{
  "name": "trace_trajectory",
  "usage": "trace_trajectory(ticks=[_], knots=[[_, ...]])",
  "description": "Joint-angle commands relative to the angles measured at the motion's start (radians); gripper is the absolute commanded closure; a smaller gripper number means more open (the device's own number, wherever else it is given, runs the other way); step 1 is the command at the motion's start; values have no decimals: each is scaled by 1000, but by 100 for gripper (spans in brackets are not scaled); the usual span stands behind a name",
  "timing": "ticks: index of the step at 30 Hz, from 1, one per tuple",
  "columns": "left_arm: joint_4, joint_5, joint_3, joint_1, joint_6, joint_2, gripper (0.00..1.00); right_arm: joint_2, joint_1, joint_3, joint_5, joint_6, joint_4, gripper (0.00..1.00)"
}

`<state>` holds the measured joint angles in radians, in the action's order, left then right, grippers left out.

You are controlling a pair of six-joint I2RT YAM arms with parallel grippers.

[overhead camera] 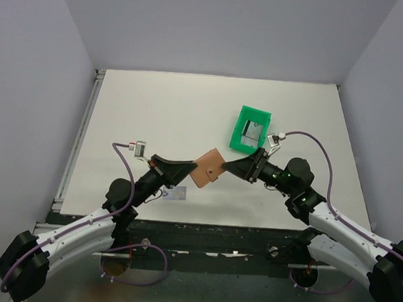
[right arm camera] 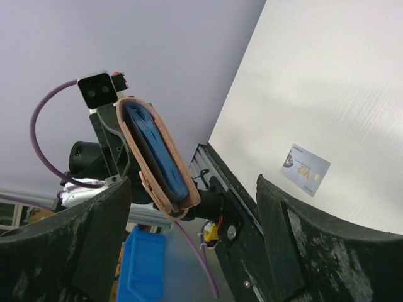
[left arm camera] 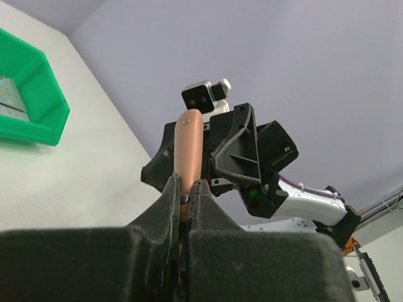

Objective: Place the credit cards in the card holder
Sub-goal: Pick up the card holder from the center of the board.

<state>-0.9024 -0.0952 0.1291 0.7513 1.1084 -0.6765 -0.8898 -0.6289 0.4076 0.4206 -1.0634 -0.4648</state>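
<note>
The tan card holder (overhead camera: 208, 167) hangs above the table with my left gripper (overhead camera: 190, 168) shut on its left edge. In the left wrist view the card holder (left arm camera: 189, 148) stands edge-on above the left gripper (left arm camera: 186, 189). My right gripper (overhead camera: 230, 168) is open, its tips right at the holder's right edge. In the right wrist view the card holder (right arm camera: 155, 157) faces the camera with its mouth spread and its blue lining showing, ahead of the right gripper (right arm camera: 195, 207). One credit card (overhead camera: 174, 193) lies on the table under the left arm; the same credit card (right arm camera: 305, 170) shows pale with a dark mark.
A green bin (overhead camera: 250, 129) stands behind the right gripper with flat cards (left arm camera: 9, 94) inside. White walls close in the table on three sides. A blue bin (right arm camera: 141, 264) sits below the table's front edge.
</note>
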Motion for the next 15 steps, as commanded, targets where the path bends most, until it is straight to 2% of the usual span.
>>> trace_trajectory(ticks=[1,3,5,6,10,11,13,15], knots=[[-102,0,27,10,13,-35,100,-50,-23,39,26,-35,-112,14],[-121,-5,30,13,16,-57,100,-75,-35,51,30,-41,-132,16],[-144,-14,33,14,22,-78,100,-101,-46,63,38,-43,-146,24],[-156,-23,33,16,25,-92,100,-112,-49,71,43,-43,-153,31],[-175,-54,38,17,27,-112,100,-124,-52,80,46,-24,-156,75],[-173,-63,41,17,27,-110,96,-120,-52,85,46,-14,-140,86],[-159,-84,46,17,19,-100,71,-98,-52,109,43,28,-69,99],[-115,-121,61,17,-2,-75,49,-63,-52,144,40,92,36,100]])
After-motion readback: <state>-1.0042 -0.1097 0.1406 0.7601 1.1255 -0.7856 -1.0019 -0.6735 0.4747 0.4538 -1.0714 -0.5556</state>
